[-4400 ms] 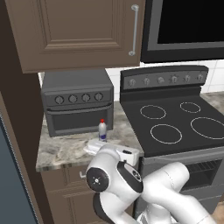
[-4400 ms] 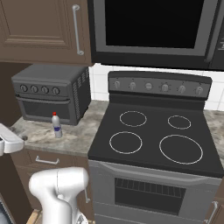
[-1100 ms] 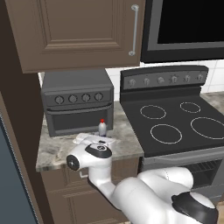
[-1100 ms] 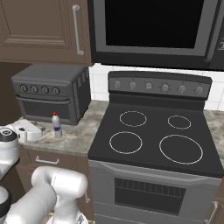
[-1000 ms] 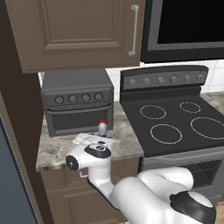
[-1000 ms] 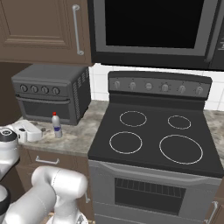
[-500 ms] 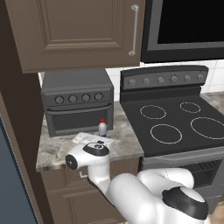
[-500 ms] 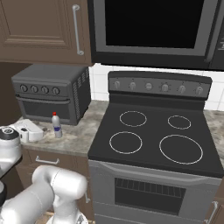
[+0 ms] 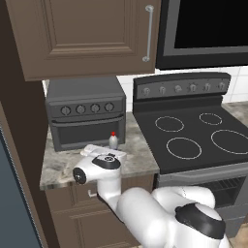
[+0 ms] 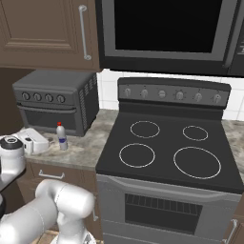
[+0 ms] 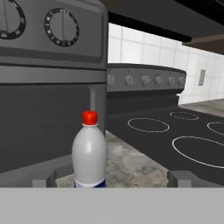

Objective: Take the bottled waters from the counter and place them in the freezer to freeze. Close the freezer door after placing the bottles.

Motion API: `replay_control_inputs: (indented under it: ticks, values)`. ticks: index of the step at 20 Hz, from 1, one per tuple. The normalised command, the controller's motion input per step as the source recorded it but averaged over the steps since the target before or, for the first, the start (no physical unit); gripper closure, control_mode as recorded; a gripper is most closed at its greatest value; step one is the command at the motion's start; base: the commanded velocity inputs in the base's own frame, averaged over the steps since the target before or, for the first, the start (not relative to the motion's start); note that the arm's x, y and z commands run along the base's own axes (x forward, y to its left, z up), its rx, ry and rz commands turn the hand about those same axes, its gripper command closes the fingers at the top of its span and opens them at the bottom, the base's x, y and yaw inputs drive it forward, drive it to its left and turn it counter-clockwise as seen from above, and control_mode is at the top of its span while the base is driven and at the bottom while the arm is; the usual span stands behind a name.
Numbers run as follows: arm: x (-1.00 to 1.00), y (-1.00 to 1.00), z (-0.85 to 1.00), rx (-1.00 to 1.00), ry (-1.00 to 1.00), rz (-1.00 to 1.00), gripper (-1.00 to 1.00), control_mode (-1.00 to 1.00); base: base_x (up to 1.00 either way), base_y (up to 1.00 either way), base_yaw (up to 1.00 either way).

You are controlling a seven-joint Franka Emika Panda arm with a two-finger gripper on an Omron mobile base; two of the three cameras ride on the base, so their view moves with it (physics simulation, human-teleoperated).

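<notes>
Standing upright on the counter [image 9: 140,150], the red-capped bottle [image 11: 89,153] lies straight ahead of the gripper [image 11: 111,178], nearer its left fingertip, jaws fully spread and holding nothing.

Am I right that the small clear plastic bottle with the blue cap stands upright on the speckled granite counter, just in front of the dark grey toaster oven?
Not quite: the bottle's cap is red, as the hand view shows. The rest holds: it stands upright on the speckled granite counter, just in front of the dark grey toaster oven.
</notes>
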Motion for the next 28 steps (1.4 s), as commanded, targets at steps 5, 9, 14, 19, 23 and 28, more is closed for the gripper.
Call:
replay_control_inputs:
  ticks: [5, 9, 14, 19, 23, 28]
  values:
    - [0.22, 0.00, -0.03, 0.00, 0.00, 0.00, -1.00, -1.00, 0.00, 0.00, 0.00]
    - [0.23, -0.02, -0.10, 0.00, 0.00, 0.00, -1.00, -1.00, 0.00, 0.00, 0.00]
    - [0.17, -0.02, -0.13, 0.00, 0.00, 0.00, -1.00, -1.00, 0.00, 0.00, 0.00]
    - [0.12, 0.00, -0.14, 0.00, 0.00, 0.00, -1.00, -1.00, 0.00, 0.00, 0.00]
    - [0.12, 0.00, -0.11, 0.01, 0.00, 0.00, -1.00, -1.00, 0.00, 0.00, 0.00]
    - [0.06, 0.00, -0.04, 0.00, 0.00, 0.00, -1.00, -1.00, 0.00, 0.00, 0.00]
